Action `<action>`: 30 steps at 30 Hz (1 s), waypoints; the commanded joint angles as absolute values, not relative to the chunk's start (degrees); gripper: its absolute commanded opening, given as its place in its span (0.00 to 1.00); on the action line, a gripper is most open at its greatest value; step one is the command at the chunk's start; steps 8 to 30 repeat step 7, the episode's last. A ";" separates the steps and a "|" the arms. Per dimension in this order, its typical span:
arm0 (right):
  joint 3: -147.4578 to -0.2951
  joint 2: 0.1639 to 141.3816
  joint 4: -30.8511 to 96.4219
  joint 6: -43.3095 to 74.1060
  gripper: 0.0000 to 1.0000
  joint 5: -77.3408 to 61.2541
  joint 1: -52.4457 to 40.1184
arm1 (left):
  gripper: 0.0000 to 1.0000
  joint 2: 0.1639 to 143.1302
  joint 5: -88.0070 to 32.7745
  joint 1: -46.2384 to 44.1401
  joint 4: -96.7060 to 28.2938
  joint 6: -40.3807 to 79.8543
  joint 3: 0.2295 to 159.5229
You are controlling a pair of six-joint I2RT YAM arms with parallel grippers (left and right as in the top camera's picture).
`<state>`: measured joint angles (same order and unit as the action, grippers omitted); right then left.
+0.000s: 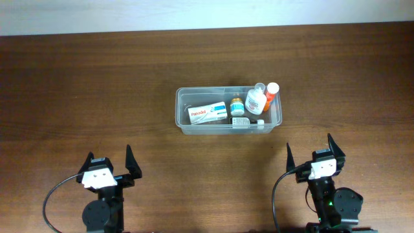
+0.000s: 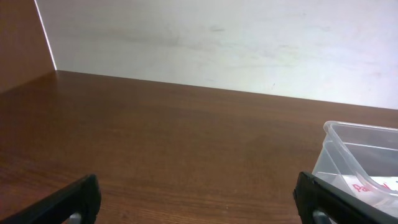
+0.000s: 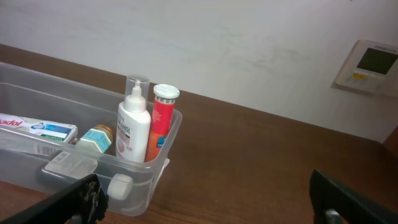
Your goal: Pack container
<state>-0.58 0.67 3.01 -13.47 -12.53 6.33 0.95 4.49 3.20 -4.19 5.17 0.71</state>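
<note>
The clear plastic container (image 1: 183, 111) stands on the brown table a little behind the centre. Inside it are a white and green box (image 1: 207, 114), a small jar (image 1: 237, 107), a white pump bottle (image 1: 256, 99), an orange tube with a white cap (image 1: 271, 95) and a small bottle lying on its side. The container's corner shows in the left wrist view (image 2: 339, 144) and its right end in the right wrist view (image 3: 168, 140). My left gripper (image 1: 110, 165) is open and empty near the front left. My right gripper (image 1: 314, 156) is open and empty near the front right.
The wooden table (image 1: 77, 90) ends at a pale wall behind. A white wall panel (image 3: 367, 65) shows in the right wrist view. Black cables loop from each arm base at the front edge.
</note>
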 commanded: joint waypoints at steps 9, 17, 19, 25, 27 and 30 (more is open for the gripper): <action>-0.32 0.21 3.33 -12.84 0.98 -12.03 6.00 | 1.00 0.45 3.84 3.42 -4.38 4.27 0.56; -0.32 0.21 3.33 -12.84 0.98 -12.03 6.00 | 1.00 0.45 3.84 3.42 -4.38 4.27 0.56; -0.32 0.21 3.33 -12.84 0.98 -12.03 6.00 | 1.00 0.45 3.84 3.42 -4.38 4.27 0.56; -0.32 0.21 3.33 -12.84 0.98 -12.03 6.00 | 1.00 0.45 3.84 3.42 -4.38 4.27 0.56; -0.32 0.21 3.33 -12.84 0.98 -12.03 6.00 | 1.00 0.45 3.84 3.42 -4.38 4.27 0.56; -0.32 0.21 3.33 -12.84 0.98 -12.03 6.00 | 1.00 0.45 3.84 3.42 -4.38 4.27 0.56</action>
